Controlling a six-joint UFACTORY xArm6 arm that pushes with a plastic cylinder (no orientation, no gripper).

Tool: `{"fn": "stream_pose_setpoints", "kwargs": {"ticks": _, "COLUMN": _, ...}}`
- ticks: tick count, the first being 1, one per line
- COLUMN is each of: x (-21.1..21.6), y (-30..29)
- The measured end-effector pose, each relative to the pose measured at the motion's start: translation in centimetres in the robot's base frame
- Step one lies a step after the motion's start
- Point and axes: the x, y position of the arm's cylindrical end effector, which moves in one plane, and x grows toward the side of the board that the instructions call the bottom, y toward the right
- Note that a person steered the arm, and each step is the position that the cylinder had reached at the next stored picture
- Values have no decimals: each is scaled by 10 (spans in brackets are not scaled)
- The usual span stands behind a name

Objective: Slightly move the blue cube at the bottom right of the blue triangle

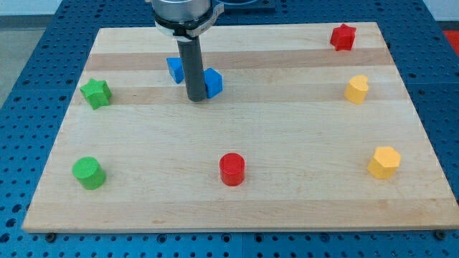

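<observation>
The blue cube [213, 82] lies on the wooden board near the view's top, left of centre. The blue triangle [174, 69] lies just to its upper left. My dark rod comes down between them, and my tip [196, 98] rests on the board against the cube's left side, just below and right of the triangle. The rod hides part of both blue blocks.
A green star [95, 93] at the left, a green cylinder [89, 173] at the bottom left, a red cylinder [232, 169] at the bottom centre. A red star [343, 36] at the top right, a yellow heart-like block [356, 89] and a yellow hexagon [384, 162] at the right.
</observation>
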Motion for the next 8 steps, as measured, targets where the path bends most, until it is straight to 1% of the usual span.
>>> {"fn": "stream_pose_setpoints", "kwargs": {"ticks": 1, "x": 34, "y": -63}}
{"fn": "stream_pose_setpoints", "kwargs": {"ticks": 2, "x": 64, "y": -66}}
{"fn": "stream_pose_setpoints", "kwargs": {"ticks": 3, "x": 105, "y": 3}}
{"fn": "stream_pose_setpoints", "kwargs": {"ticks": 4, "x": 90, "y": 90}}
{"fn": "stream_pose_setpoints", "kwargs": {"ticks": 5, "x": 83, "y": 113}}
{"fn": "stream_pose_setpoints", "kwargs": {"ticks": 6, "x": 21, "y": 113}}
{"fn": "stream_pose_setpoints", "kwargs": {"ticks": 8, "x": -64, "y": 83}}
